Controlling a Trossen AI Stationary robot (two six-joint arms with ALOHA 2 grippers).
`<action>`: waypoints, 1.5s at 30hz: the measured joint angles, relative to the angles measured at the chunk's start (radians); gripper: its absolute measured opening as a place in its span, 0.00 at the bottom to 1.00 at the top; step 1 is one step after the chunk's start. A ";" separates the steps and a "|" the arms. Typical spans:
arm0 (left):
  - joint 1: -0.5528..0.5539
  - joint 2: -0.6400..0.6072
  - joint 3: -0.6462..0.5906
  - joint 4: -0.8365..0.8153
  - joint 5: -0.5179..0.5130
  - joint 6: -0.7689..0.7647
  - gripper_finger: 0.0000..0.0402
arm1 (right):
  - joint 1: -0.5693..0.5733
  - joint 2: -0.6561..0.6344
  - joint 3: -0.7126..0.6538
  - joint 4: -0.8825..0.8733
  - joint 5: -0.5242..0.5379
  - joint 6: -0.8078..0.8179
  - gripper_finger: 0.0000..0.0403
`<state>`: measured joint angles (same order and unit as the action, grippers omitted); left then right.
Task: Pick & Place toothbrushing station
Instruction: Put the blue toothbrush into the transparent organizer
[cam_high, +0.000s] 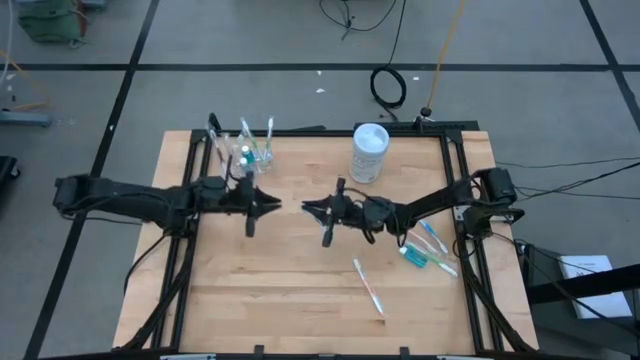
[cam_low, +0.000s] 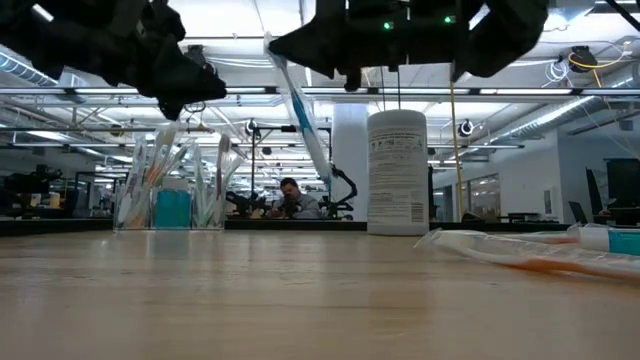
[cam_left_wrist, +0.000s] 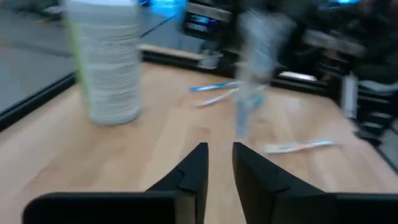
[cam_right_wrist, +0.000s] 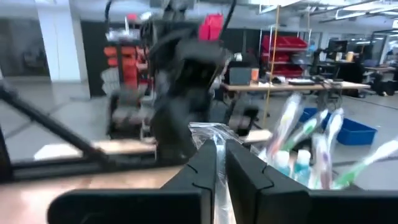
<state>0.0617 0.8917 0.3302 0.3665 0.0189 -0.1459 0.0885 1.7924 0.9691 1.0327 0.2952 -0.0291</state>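
Note:
A clear cup (cam_high: 245, 152) (cam_low: 170, 195) with several toothbrushes standing in it sits at the table's far left. My right gripper (cam_high: 308, 208) (cam_right_wrist: 221, 158) hovers over the table's middle, shut on a pale toothbrush with blue accents (cam_low: 303, 115). My left gripper (cam_high: 275, 205) (cam_left_wrist: 221, 165) faces it from the left, a short way off. Its fingers are slightly open with nothing between them. More toothbrushes (cam_high: 432, 243) and a teal tube (cam_high: 414, 257) lie flat on the table at the right. One toothbrush (cam_high: 368, 285) lies nearer the front. My right gripper pinches the toothbrush near its upper end (cam_low: 272, 48) between its two fingers, which come in about level from the table's right. The brush hangs slanting down below the fingers, clear of the table. In the right wrist view only a pale strip (cam_right_wrist: 217, 146) shows between the fingers.
A white cylindrical container (cam_high: 370, 152) (cam_low: 397, 172) stands at the far middle of the table. A black frame (cam_high: 450, 150) runs around the table's edges. Bare wood (cam_high: 270, 290) lies at the front left.

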 joint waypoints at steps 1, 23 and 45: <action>-0.007 0.028 -0.006 0.038 0.016 0.013 0.21 | -0.012 -0.001 0.009 0.003 -0.014 0.010 0.04; -0.040 0.522 0.167 0.458 0.035 0.099 0.61 | -0.063 -0.002 0.027 0.010 -0.116 0.048 0.04; -0.018 0.538 0.172 0.406 -0.008 0.044 0.06 | -0.062 -0.002 -0.005 -0.038 -0.116 0.043 0.13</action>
<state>0.0434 1.4300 0.5020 0.7728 0.0108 -0.1023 0.0265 1.7901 0.9646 0.9945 0.1792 0.0139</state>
